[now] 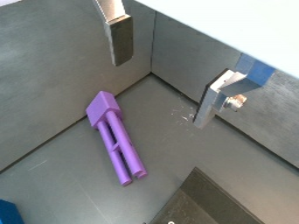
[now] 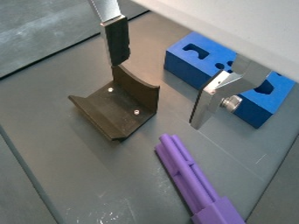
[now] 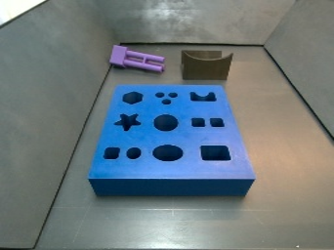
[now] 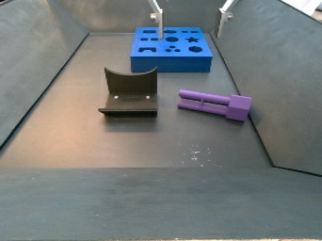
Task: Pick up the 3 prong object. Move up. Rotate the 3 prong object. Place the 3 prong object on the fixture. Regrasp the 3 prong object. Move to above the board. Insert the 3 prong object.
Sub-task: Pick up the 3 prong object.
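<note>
Closest to our wrist cameras hang the two silver fingers (image 1: 121,37) of our gripper (image 2: 163,74), spread wide apart with nothing between them, each a flat metal plate tipped with a dark pad. We hover above the floor; in a side view only the fingertips peek in at the upper edge, above the far side of the board (image 4: 172,49). We judge the task barely begun: the 3 prong object (image 1: 115,140) lies flat and untouched on the grey floor, so the pick, lift, rotation, placing, regrasp and insertion all remain. It is a light-purple plastic piece, smooth and matte, a squarish head with parallel rounded prongs running from it. It rests just beside the fixture (image 2: 118,107), apart from it, with the fixture between it and one enclosure wall in a side view. That fixture is a dark olive-brown block, a curved back rising from its base, empty now. Our board is a thick bright-blue slab with crisp cutouts: star, hexagon, circles, squares.
</note>
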